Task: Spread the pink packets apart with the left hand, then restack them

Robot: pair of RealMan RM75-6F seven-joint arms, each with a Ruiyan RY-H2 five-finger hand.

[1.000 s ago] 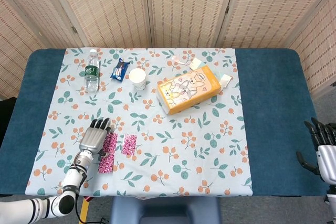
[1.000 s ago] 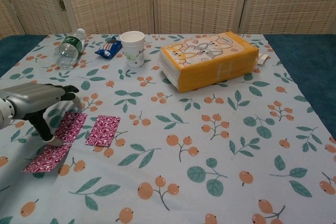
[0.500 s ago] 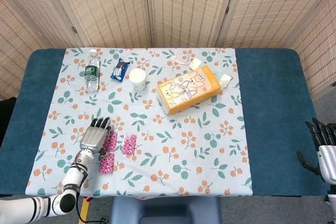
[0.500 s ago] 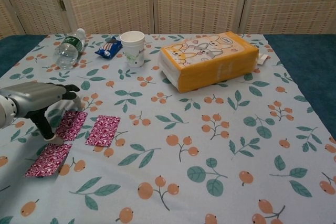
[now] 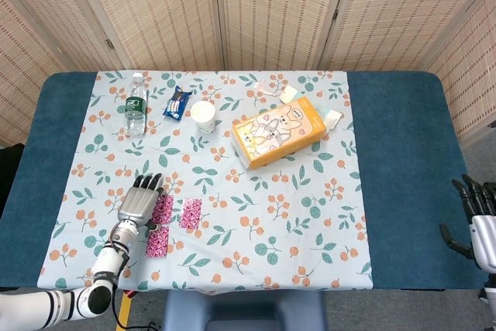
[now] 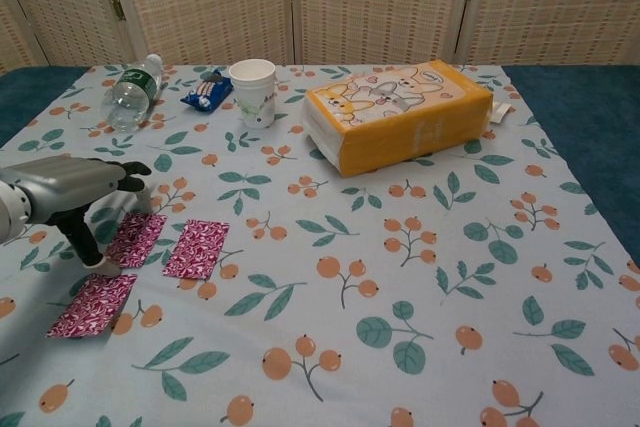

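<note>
Three pink packets lie flat and apart on the floral cloth at the near left: one (image 6: 197, 248) on the right, one (image 6: 135, 239) beside it partly under my left hand, one (image 6: 92, 305) nearest the table's front edge. In the head view they show as the right packet (image 5: 191, 213), the middle packet (image 5: 163, 210) and the near packet (image 5: 157, 243). My left hand (image 6: 78, 195) (image 5: 139, 202) hovers palm down over the middle packet, its thumb tip on the cloth between the middle and near packets, holding nothing. My right hand (image 5: 479, 222) hangs off the table's right edge, fingers spread.
A water bottle (image 6: 130, 89), a blue snack pack (image 6: 207, 89) and a paper cup (image 6: 254, 91) are at the far left. An orange tissue pack (image 6: 397, 113) lies at the back centre, small sachets (image 5: 333, 117) beside it.
The near packet has slid toward the table's front edge, away from the middle one. My left hand barely shifted. The right hand has barely moved.
</note>
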